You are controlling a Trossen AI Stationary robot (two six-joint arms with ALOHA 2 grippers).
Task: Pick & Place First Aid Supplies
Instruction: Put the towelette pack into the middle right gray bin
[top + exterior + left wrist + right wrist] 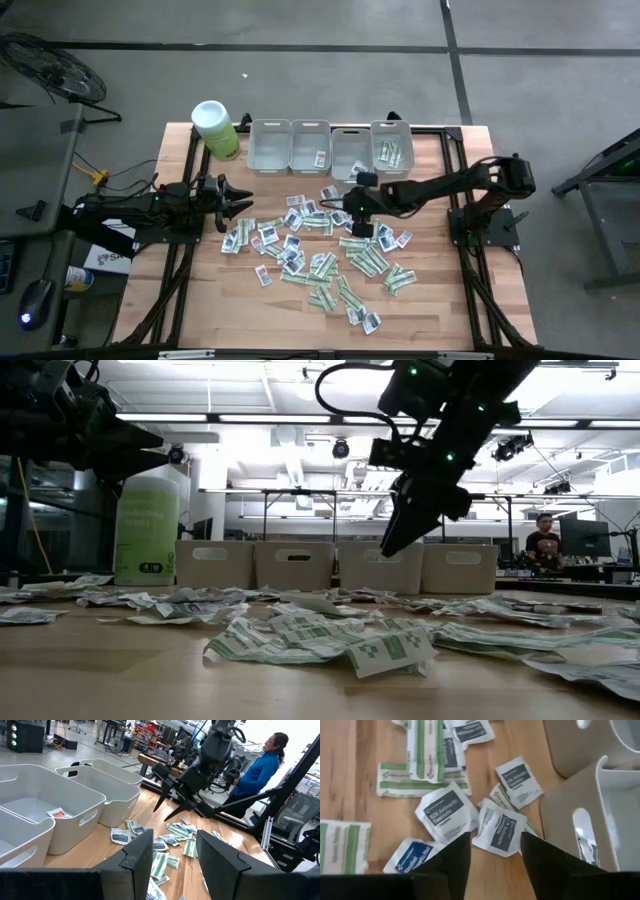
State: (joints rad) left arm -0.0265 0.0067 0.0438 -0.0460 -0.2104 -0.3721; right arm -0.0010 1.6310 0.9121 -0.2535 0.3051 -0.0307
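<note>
Right gripper [491, 851] above the scattered white and green-striped paper packets [320, 250] — fingers parted, holding nothing.
We judge overlapping packets risk a double pick; left gripper [240, 197] waits open, far left.

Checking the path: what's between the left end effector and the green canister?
In the high view, only bare wooden table lies between the left end effector and the green canister; no packets there.

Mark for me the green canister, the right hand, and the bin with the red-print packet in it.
Green canister [216, 128]: high view, on its white lid.
Right hand [397, 536]: low view, midway between its fingertips.
Bin with the red-print packet [75, 795]: left wrist view, on its rim.
</note>
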